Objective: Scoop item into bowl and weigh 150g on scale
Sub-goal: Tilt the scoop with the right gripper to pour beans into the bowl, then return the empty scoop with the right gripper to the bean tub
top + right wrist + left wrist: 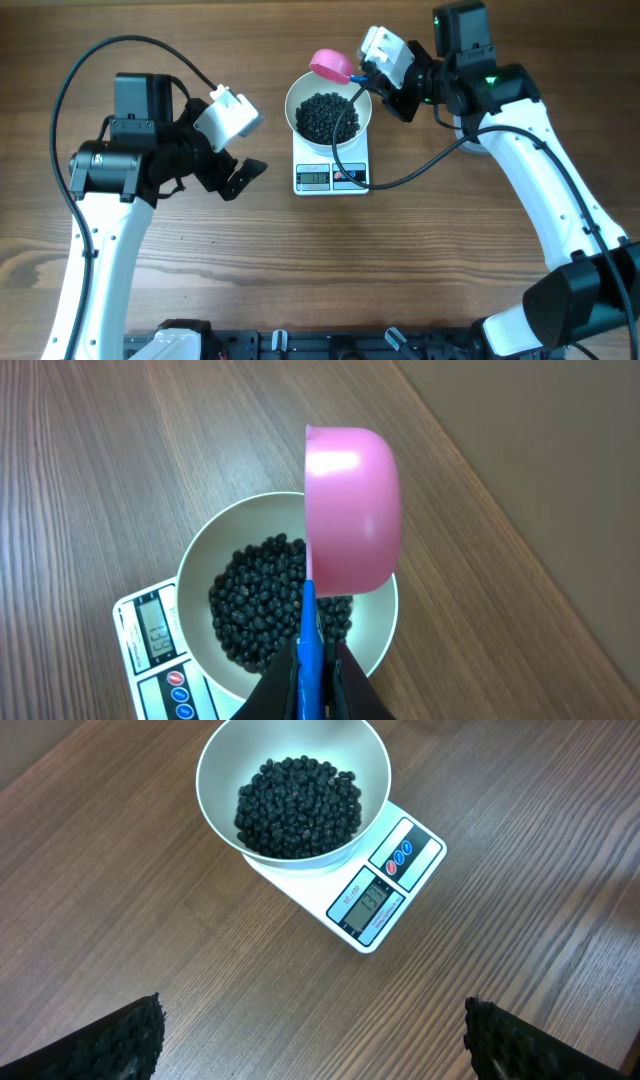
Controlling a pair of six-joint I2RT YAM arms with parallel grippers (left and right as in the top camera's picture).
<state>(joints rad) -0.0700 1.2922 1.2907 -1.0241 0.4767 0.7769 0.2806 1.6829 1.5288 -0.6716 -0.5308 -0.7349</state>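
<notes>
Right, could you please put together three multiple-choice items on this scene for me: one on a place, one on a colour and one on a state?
1. Where does the bowl of beans stand?
A) on the scale
B) beside the scale
C) in a gripper

2. What colour is the cup of the scoop?
A) blue
B) pink
C) white

3. How is the left gripper?
A) shut on the scoop
B) open and empty
C) shut on the bowl

Answers:
1 A: the scale's display shows just in front of the bowl's base.
2 B: the pink cup hangs tipped over the bowl, its blue handle in the right gripper.
3 B: its fingers stand wide apart with nothing between them.
</notes>
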